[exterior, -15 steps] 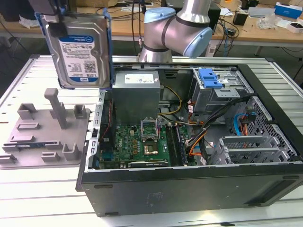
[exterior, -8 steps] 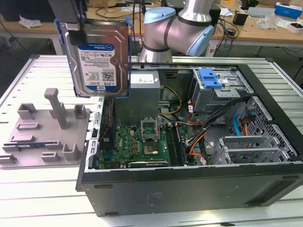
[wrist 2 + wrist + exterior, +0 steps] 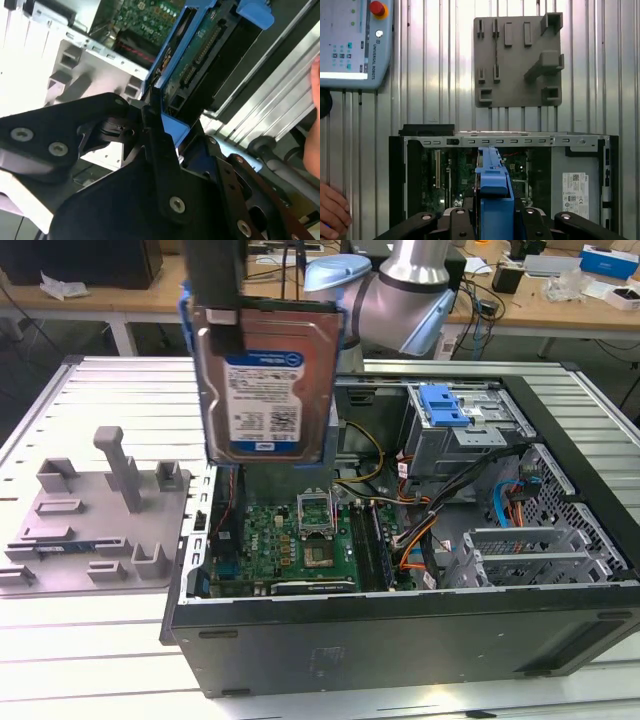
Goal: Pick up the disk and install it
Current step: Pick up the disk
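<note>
Grey fixture plate [image 3: 100, 520] sits at the exterior view's left. The disk [image 3: 265, 380] hangs upright above the open computer case [image 3: 400, 640], the gripper [image 3: 492, 217] clamped on its blue carrier edge. Judged rigid, fairly heavy, shock-sensitive; carrier edges suit holding. Drive bay [image 3: 455, 430] lies rightward.

In the first wrist view the flat silvery rectangular disk [image 3: 494, 185] in its blue plastic bracket stood edge-on with its label face hidden. Its near end and the black metal tool [image 3: 494, 214] were cut by the view's edge, as were a person's hand [image 3: 332, 210] and a grey teach pendant [image 3: 350, 45]. In the exterior view the disk hid part of the open black computer case [image 3: 400, 630], and the tool ran past the top edge.
</note>
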Available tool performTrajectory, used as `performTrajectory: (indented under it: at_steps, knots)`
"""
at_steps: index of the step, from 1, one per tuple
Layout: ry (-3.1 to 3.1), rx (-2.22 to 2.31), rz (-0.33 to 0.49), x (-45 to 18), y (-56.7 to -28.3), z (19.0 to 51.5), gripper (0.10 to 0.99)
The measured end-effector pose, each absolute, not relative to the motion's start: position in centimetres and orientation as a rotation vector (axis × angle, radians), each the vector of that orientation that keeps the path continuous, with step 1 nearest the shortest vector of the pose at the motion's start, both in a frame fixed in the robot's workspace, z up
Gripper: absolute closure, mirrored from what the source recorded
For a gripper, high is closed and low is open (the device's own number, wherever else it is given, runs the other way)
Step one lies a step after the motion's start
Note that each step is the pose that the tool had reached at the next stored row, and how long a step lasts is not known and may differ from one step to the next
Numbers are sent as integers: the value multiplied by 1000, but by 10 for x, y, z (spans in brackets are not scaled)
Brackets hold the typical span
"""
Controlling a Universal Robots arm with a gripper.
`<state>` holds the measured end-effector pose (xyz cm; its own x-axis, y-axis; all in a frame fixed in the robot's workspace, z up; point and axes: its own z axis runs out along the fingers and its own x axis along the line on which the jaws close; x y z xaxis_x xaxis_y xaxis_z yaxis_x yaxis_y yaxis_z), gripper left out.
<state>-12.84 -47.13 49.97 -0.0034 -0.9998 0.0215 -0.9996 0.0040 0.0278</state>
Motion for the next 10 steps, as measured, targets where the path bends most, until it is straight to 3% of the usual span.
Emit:
performTrajectory:
  at_steps: [10]
  knots:
    - [-2201, 2193, -7, -61, -484, 500, 718]
